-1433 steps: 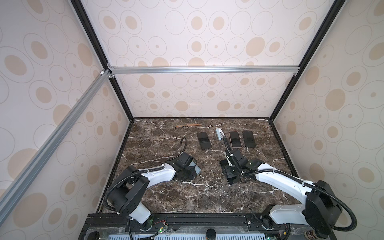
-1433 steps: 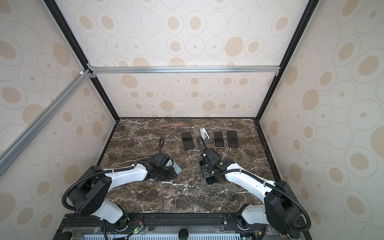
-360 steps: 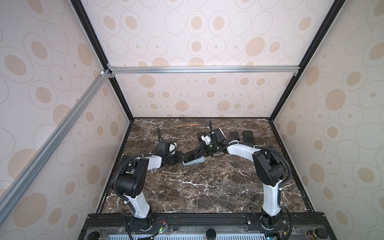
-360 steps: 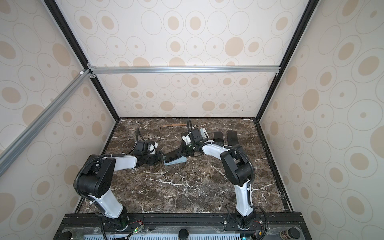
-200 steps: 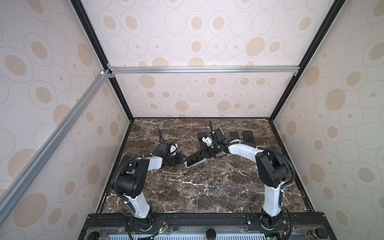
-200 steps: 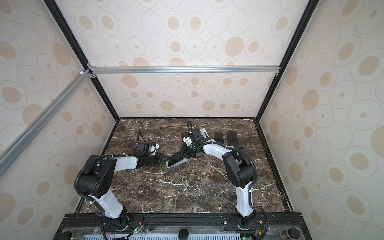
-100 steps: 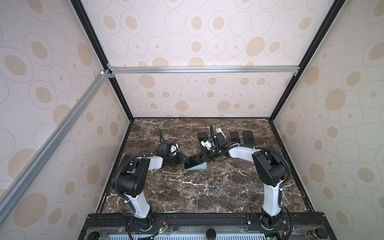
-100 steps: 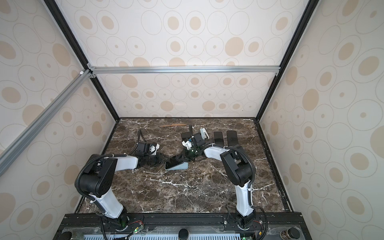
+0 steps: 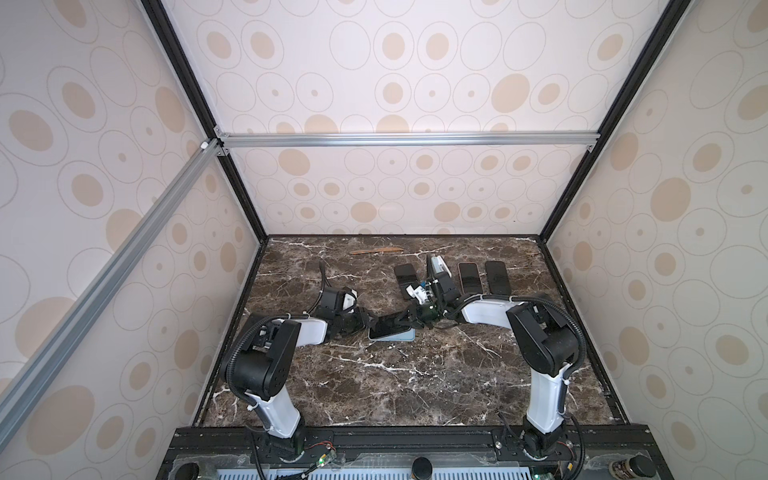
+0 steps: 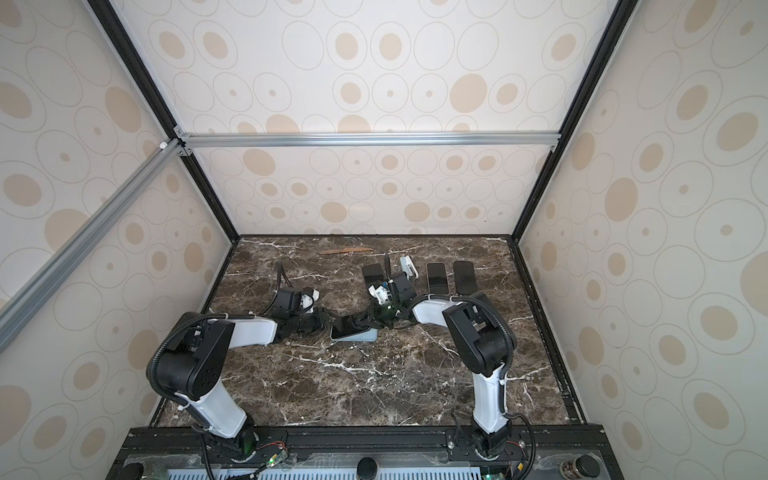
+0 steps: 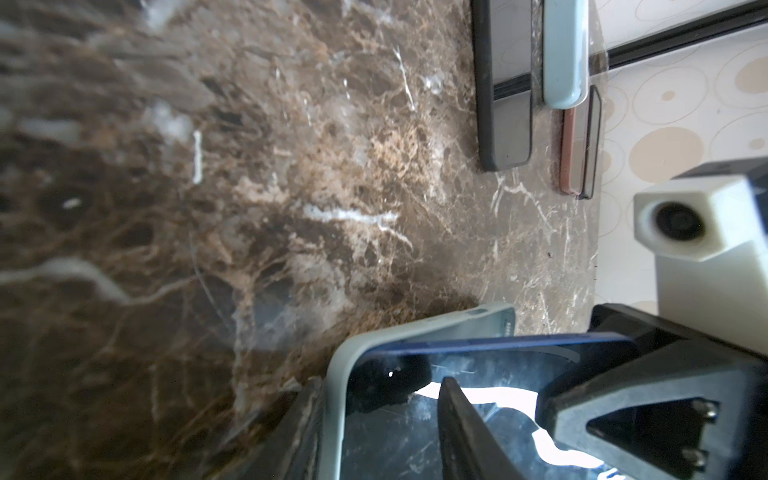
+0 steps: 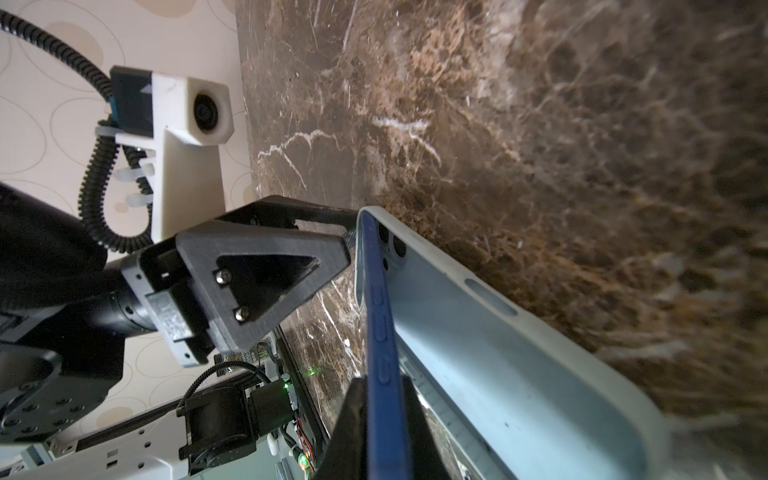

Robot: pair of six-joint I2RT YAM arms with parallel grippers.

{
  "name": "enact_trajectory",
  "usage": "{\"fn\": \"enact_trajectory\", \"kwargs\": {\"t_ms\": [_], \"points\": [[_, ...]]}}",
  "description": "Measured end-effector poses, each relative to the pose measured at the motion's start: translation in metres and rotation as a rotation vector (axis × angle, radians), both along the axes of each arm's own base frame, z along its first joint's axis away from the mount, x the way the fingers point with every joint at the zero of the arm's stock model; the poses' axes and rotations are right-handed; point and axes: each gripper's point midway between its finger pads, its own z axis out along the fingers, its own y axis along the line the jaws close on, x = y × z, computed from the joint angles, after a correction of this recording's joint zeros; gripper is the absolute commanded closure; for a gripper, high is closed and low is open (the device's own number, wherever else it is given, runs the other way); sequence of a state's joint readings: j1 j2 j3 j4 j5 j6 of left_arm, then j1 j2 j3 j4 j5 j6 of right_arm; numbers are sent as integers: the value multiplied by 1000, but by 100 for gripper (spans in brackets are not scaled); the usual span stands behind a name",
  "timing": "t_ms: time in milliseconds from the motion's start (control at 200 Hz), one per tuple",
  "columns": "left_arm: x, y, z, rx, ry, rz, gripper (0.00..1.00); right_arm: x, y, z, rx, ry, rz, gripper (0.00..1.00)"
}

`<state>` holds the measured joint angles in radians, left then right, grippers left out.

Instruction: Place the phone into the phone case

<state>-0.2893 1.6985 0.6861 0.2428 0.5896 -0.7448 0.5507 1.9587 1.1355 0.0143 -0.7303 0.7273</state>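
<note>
Two grippers meet over the middle of the marble table; we record each in turn. The right gripper is closed on the phone; in the right wrist view its two fingers sit on either face of the blue-edged handset, near one end. The left gripper straddles the opposite end of the phone case; in the left wrist view we see one finger outside the back of the case and the other over the phone's dark screen.

The phone is only partly seated. Its end at the left gripper sits within the end wall of the case; the end held by the right gripper stands raised, leaving a wedge of the pale blue interior of the case open beneath the handset. The case lies low against the marble, open side up; we cannot tell whether it rests fully flat. In both top views the pair lies lengthwise between the two grippers, screen upward.

Near the back wall we note a dark phone; just to its right a pale blue spare case, partly hidden; then a pink-framed phone and a second dark phone, side by side. A thin wooden stick lies at the back edge, well apart from the work.
</note>
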Motion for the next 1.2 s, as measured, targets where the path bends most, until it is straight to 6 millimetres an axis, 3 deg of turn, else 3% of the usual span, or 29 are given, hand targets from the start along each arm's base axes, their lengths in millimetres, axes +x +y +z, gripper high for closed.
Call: {"fn": "enact_trajectory", "kwargs": {"t_ms": [240, 505, 665, 765, 980, 1200], "points": [[-9, 2, -2, 47, -11, -27, 55, 2, -27, -20, -238, 28, -59, 50], [-12, 3, -2, 63, -14, -43, 55, 15, -38, -4, -357, -6, -63, 33], [-13, 3, -2, 72, -12, -53, 56, 14, -44, 0, -415, -10, -55, 32], [-14, 4, -2, 78, -13, -60, 57, 11, -50, -3, -447, -3, -52, 36], [-16, 5, -4, 98, -5, -78, 68, 2, -57, -11, -484, 19, -31, 70], [-17, 4, -6, 100, -6, -97, 68, -7, -56, -20, -465, 62, -26, 84]]}}
